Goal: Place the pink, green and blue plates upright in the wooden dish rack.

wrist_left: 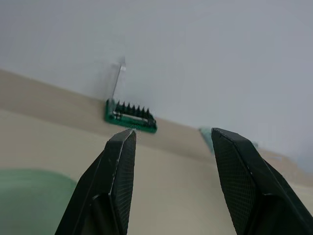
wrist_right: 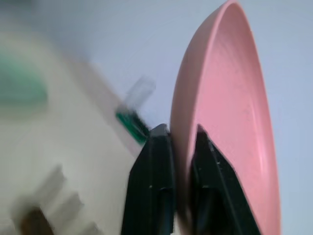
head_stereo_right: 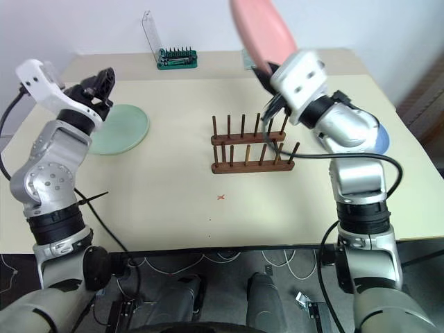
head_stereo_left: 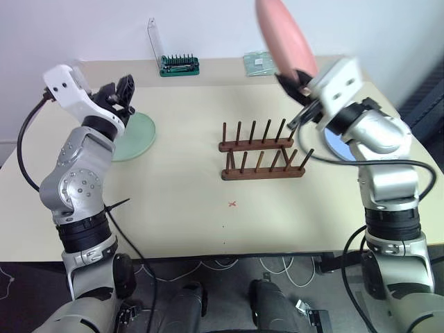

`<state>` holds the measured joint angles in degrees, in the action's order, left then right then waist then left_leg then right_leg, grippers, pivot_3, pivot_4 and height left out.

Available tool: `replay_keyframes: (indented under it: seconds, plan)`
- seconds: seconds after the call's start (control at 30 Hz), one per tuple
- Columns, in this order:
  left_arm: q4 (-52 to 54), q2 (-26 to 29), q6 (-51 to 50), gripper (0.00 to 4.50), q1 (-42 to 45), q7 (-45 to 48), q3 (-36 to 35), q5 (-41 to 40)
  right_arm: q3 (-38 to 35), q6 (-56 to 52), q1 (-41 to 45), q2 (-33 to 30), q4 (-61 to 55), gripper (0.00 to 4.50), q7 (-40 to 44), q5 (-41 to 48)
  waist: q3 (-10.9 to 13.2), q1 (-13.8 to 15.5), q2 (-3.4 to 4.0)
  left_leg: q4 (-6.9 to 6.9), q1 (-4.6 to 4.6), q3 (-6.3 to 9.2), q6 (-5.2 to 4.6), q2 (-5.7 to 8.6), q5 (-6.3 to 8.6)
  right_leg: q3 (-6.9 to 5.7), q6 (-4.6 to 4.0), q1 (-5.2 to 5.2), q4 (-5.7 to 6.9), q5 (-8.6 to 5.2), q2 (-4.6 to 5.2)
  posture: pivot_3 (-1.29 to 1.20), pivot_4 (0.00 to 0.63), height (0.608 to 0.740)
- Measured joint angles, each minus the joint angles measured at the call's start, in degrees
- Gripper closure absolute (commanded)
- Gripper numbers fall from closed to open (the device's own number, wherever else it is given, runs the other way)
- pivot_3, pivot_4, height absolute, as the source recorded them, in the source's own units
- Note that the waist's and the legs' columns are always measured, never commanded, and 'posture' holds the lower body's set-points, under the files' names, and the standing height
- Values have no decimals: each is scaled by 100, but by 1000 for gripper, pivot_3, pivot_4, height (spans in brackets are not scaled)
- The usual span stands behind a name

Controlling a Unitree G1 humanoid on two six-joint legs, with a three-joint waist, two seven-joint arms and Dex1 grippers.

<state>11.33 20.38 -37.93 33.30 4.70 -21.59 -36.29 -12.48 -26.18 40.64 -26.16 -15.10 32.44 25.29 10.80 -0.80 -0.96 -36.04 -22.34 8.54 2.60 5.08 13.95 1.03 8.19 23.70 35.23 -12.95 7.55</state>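
Note:
My right gripper [head_stereo_left: 297,78] is shut on the rim of the pink plate [head_stereo_left: 284,35] and holds it high and nearly on edge, above and behind the right end of the wooden dish rack [head_stereo_left: 260,149]. The rack stands empty mid-table. In the right wrist view the two fingers [wrist_right: 159,161] pinch the pink plate [wrist_right: 230,122]. The green plate [head_stereo_left: 137,135] lies flat at the left. My left gripper [wrist_left: 173,134] hovers open over its far side, with nothing between its fingers. The blue plate [head_stereo_right: 381,141] lies flat at the right, mostly hidden under my right forearm.
A green bit holder [head_stereo_left: 179,65] with an upright clear lid stands at the table's back edge. A small pale green item [head_stereo_left: 258,62] lies beside it. A red cross mark [head_stereo_left: 232,204] is on the table in front of the rack. Cables hang off the front edge.

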Motion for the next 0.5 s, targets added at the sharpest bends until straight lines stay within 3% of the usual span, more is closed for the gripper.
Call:
replay_keyframes:
  seconds: [0.07, 0.13, 0.3, 0.5]
  plan:
    - [42, 139, 135, 2028, -736, 657, 280, 59, -860, -1151, -98, 44, -317, 4500, -486, 1694, -2, 6, 2, 5, 1, 0, -12, -1, 7, 1, -3, -1, -3, 1, 1, 0, 150, 740]
    - [-12, 128, 131, 2028, -1321, 1088, 489, 57, -1278, -1656, -320, 42, -468, 4500, -868, 2427, 0, 12, 2, 2, -2, -2, -15, -1, 9, 1, -4, 4, -2, 1, 1, 0, 150, 740]
    - [282, 2, 85, 2028, -1469, 1572, 693, -264, -1551, -2328, -608, 26, -373, 4500, -1646, 3238, 1, 16, 4, -4, -6, -12, -15, -3, 9, 1, -11, 6, -2, 5, 2, 0, 150, 740]
    - [349, -60, 53, 2028, -1476, 1769, 922, -341, -1686, -2582, -924, -35, -78, 4500, -1955, 3718, 1, 4, 6, -1, -5, -20, -19, -3, 10, 4, -9, 9, -2, 6, 3, 0, 150, 740]
